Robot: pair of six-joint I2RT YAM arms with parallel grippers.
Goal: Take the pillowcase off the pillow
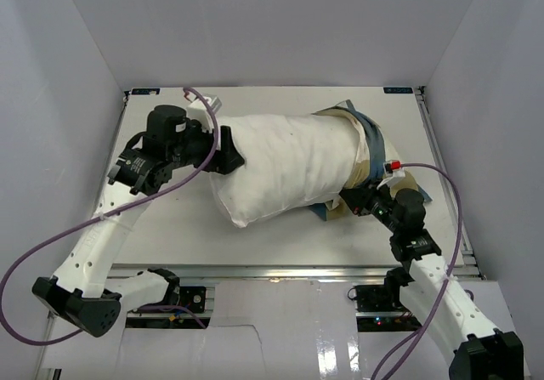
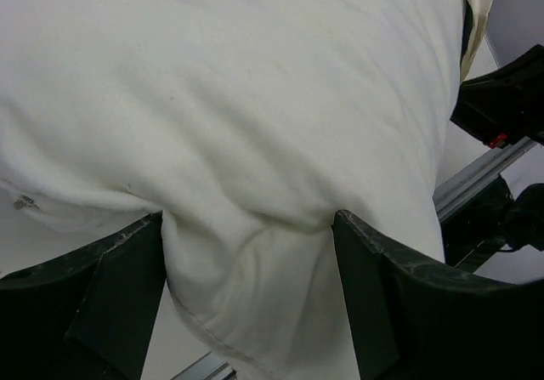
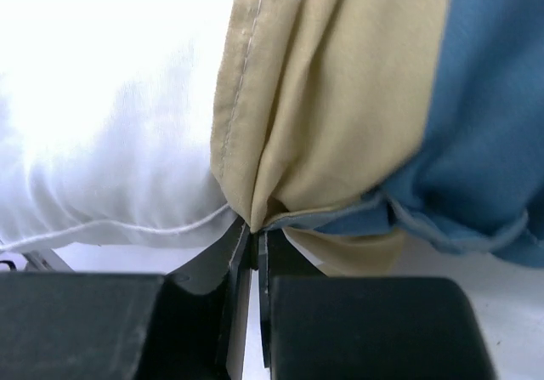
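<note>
The plain white pillow [image 1: 285,163] lies across the middle of the table, most of it bare. The blue, tan and cream pillowcase [image 1: 367,146] is bunched round its right end. My left gripper [image 1: 228,152] is at the pillow's left end. In the left wrist view it [image 2: 248,220] has a fold of the white pillow [image 2: 255,99] between its open fingers. My right gripper [image 1: 353,201] is at the pillow's near right. In the right wrist view it [image 3: 253,231] is shut on the tan hem of the pillowcase [image 3: 340,91], with the pillow [image 3: 102,125] to the left.
White walls [image 1: 59,99] enclose the table on the left, back and right. A metal rail [image 1: 280,271] runs along the near edge. Purple cables [image 1: 51,252] loop from both arms. The left arm's cable arches over the pillow's left end.
</note>
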